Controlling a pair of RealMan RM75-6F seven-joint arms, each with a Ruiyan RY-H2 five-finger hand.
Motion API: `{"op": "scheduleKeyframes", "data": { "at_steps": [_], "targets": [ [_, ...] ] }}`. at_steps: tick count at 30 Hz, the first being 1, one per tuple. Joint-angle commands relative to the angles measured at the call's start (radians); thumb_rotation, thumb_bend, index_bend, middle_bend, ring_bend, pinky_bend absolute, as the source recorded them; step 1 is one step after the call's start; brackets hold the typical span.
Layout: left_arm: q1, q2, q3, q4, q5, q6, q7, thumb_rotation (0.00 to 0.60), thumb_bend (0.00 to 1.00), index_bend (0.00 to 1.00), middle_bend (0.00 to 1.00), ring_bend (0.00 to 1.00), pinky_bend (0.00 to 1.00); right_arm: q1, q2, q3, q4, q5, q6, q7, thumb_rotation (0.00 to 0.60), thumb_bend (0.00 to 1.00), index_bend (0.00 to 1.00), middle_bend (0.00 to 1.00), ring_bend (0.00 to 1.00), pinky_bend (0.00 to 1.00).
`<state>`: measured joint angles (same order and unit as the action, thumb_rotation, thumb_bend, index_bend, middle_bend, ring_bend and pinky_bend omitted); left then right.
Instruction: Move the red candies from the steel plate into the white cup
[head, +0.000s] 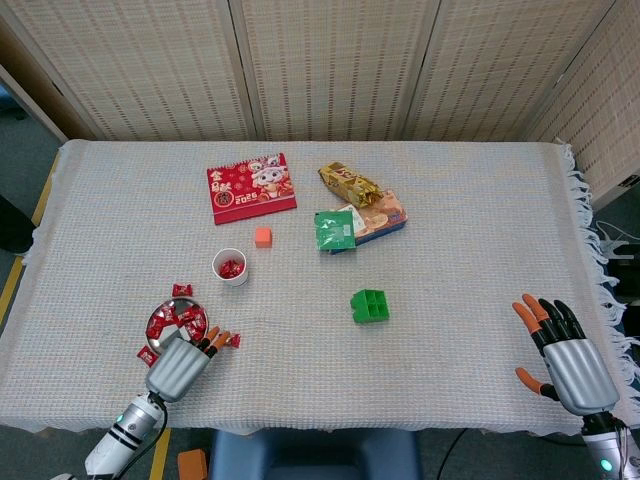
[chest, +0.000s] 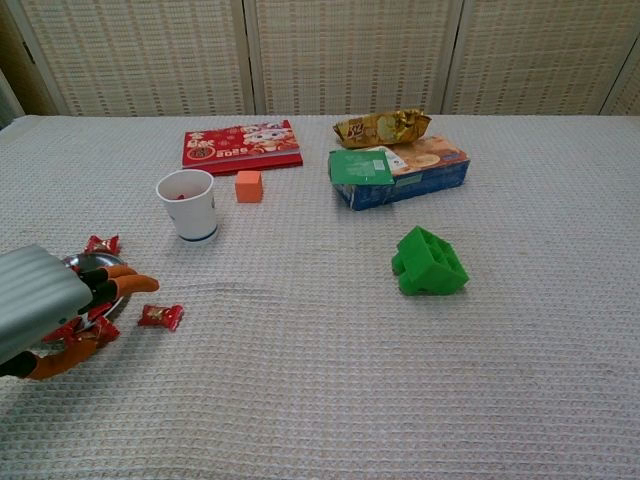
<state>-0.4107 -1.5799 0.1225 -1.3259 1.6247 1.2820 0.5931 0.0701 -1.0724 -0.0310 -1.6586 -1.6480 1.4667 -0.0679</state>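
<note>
Woven-reed folding screen (head: 330, 65) behind a table (head: 470, 260) draped in pale waffle cloth.

**Bystanders on the cloth**

We note a red calendar card (head: 251, 187) lying flat toward the far side, a small orange cube (head: 262, 236) just in front of it. To the right, a gold snack packet (head: 349, 184) rests against a blue box (head: 378, 219) with a green packet (head: 335, 230) on top. A green toy brick (head: 370, 305) sits alone mid-table on the woven tablecloth (head: 460, 250)

Likely a lab test booth: cloth-covered table (head: 450, 330) ringed by woven folding screens (head: 330, 65), yellow floor tape (head: 20, 270).
</note>
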Motion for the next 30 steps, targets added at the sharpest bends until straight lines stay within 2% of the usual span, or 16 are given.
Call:
{"op": "scheduleKeyframes", "data": {
  "at_steps": [1,9,12,19,30],
  "targets": [
    [-0.015,-0.026,-0.022,0.025,-0.007,-0.024,0.015,0.600,0.41,0.15,0.18,0.71,1.00,-0.001,0.002,-0.001,0.000,-0.001,0.002,0.002,0.600,0.13,0.00,0.00,0.00,0.00],
    [-0.030,-0.054,-0.039,0.061,-0.021,-0.077,0.033,0.600,0.41,0.17,0.21,0.72,1.00,-0.006,0.007,0.001,0.004,0.001,0.012,0.015,0.600,0.13,0.00,0.00,0.00,0.00],
    [-0.033,-0.062,-0.042,0.067,-0.019,-0.084,0.038,0.600,0.41,0.20,0.25,0.73,1.00,-0.005,0.007,0.000,0.004,-0.001,0.010,0.015,0.600,0.13,0.00,0.00,0.00,0.00],
    [-0.031,-0.079,-0.050,0.092,-0.010,-0.076,0.040,0.600,0.41,0.35,0.39,0.73,1.00,-0.006,0.010,0.001,0.004,-0.001,0.013,0.019,0.600,0.13,0.00,0.00,0.00,0.00],
    [-0.014,-0.073,-0.040,0.104,0.017,-0.040,0.029,0.600,0.42,0.52,0.56,0.74,1.00,-0.009,0.010,0.002,0.004,-0.001,0.021,0.022,0.600,0.13,0.00,0.00,0.00,0.00]
  ]
}}
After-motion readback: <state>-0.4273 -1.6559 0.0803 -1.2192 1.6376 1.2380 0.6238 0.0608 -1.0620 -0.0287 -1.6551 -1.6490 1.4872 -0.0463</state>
